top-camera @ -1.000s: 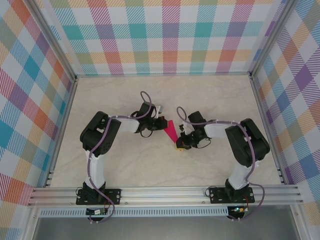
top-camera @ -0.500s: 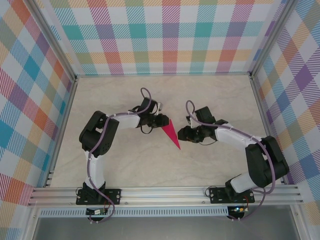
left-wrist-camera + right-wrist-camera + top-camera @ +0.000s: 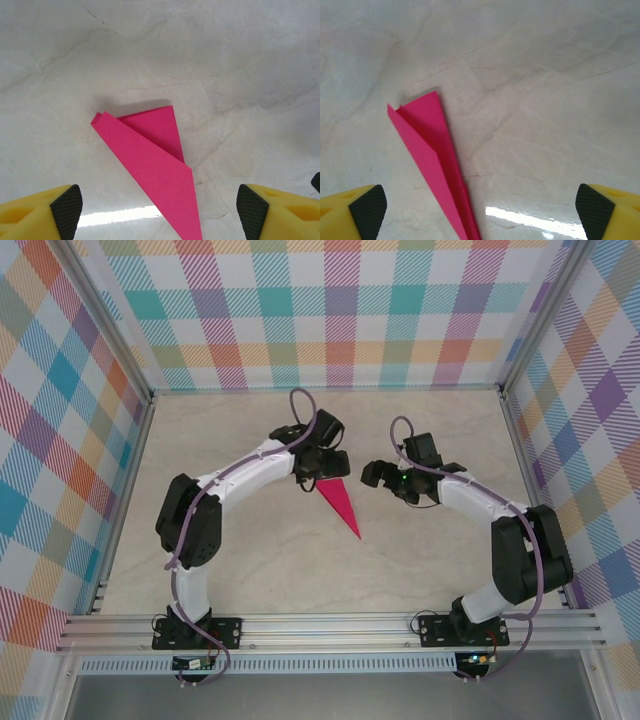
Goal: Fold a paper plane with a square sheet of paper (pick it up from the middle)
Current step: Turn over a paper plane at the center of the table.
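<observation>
Where it tapers, the paper plane (image 3: 340,505) sharpens.

Left arm (image 3: 245,468): white shells are joined by black joints.
Cable (image 3: 293,398): purple, looped outside the links.
Left gripper (image 3: 158,207) fingers (image 3: 30,215): yellow, tipped with black textured pads (image 3: 67,209).
Bases (image 3: 197,630): black plates.
</observation>
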Motion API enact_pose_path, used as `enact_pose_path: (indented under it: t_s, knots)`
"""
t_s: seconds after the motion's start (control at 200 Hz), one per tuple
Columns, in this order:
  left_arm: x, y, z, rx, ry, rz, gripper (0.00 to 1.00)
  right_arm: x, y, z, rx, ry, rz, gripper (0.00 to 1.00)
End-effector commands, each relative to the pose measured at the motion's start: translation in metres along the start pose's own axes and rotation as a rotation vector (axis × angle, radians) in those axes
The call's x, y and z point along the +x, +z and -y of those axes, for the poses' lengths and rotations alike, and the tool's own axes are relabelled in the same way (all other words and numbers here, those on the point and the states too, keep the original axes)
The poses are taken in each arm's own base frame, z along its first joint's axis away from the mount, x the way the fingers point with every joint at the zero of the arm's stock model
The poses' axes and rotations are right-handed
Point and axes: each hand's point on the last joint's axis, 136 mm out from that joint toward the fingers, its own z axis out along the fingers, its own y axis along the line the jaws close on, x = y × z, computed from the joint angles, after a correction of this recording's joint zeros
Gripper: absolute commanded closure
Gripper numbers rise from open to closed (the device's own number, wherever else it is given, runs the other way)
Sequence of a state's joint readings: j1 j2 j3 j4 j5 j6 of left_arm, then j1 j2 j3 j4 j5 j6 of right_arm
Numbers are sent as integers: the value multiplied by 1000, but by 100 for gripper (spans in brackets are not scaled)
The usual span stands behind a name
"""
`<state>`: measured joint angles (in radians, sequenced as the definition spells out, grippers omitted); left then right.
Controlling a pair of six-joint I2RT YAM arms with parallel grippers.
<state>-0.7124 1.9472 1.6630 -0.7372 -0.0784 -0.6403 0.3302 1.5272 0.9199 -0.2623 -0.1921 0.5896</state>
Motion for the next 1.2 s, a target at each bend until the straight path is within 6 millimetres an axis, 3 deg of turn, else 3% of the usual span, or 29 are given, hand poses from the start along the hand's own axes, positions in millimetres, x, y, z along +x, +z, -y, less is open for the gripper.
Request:
enact_pose_path:
  t_s: [0.0, 0.25, 0.49, 0.85, 1.01, 1.195]
  knots:
    - [28, 9, -22, -254, 15, -50, 16, -9, -4, 32, 95, 94, 60, 0]
    - [48, 47, -3, -270, 8, -143, 15, -5, -28, 79, 255, 176, 104, 0]
    - [56, 71, 0, -303, 18, -202, 18, -1, -33, 86, 273, 187, 111, 0]
    - [59, 54, -10, -319, -41, -187, 40, 0, -27, 82, 253, 203, 81, 0]
    - [61, 47, -14, -322, -78, -167, 44, 1, -23, 73, 200, 224, 66, 0]
    - [59, 44, -16, -309, -117, -136, 56, 3, -17, 70, 180, 235, 42, 0]
